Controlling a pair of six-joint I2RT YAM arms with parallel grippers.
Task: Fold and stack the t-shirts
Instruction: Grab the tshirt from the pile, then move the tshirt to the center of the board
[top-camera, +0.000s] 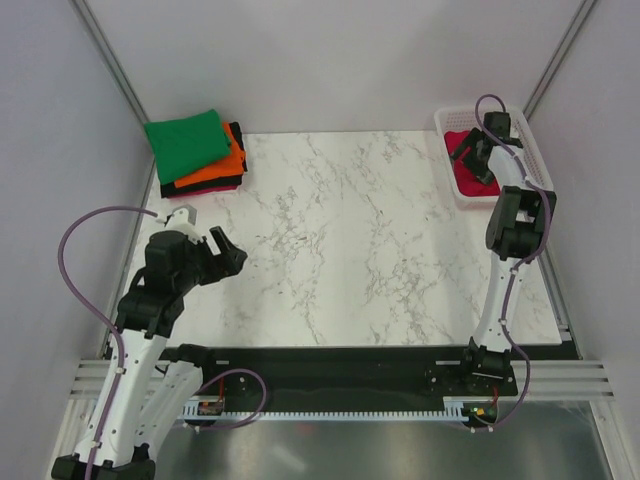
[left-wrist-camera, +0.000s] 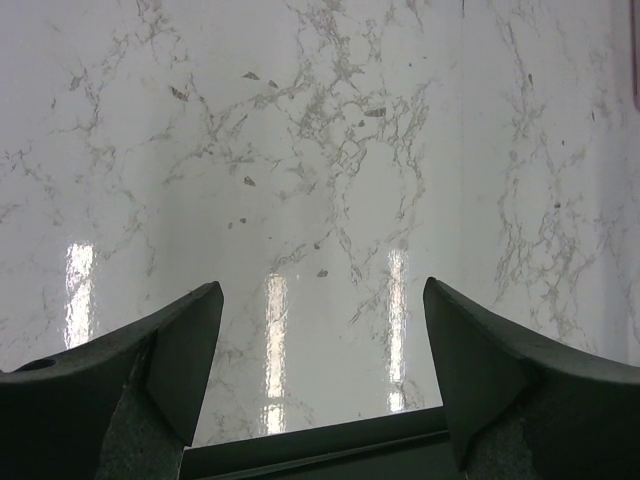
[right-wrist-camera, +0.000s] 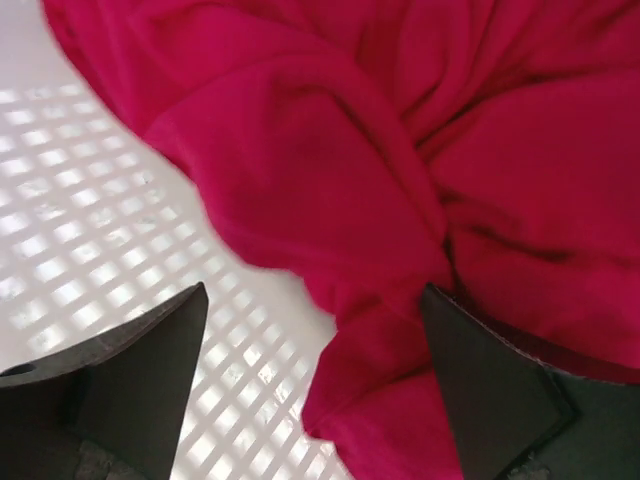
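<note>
Crimson t-shirt (right-wrist-camera: 330, 150) crumpled in white lattice basket (right-wrist-camera: 70, 220), far right corner. Right gripper (right-wrist-camera: 312, 300) spread wide just over it, grasping nothing. Cloth soft, light, limp; likely sags when lifted, so pinch thick bunched fold. Left gripper (left-wrist-camera: 321, 290) parted, empty, above marble tabletop (left-wrist-camera: 300, 150).

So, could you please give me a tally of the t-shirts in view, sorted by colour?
green t-shirt, folded, top of the stack: 1
orange t-shirt, folded, beneath the green: 1
black t-shirt, folded, beneath the orange: 1
red t-shirt, folded, bottom of the stack: 1
crimson-pink t-shirt, crumpled in the white basket: 1
Total: 5 t-shirts
</note>
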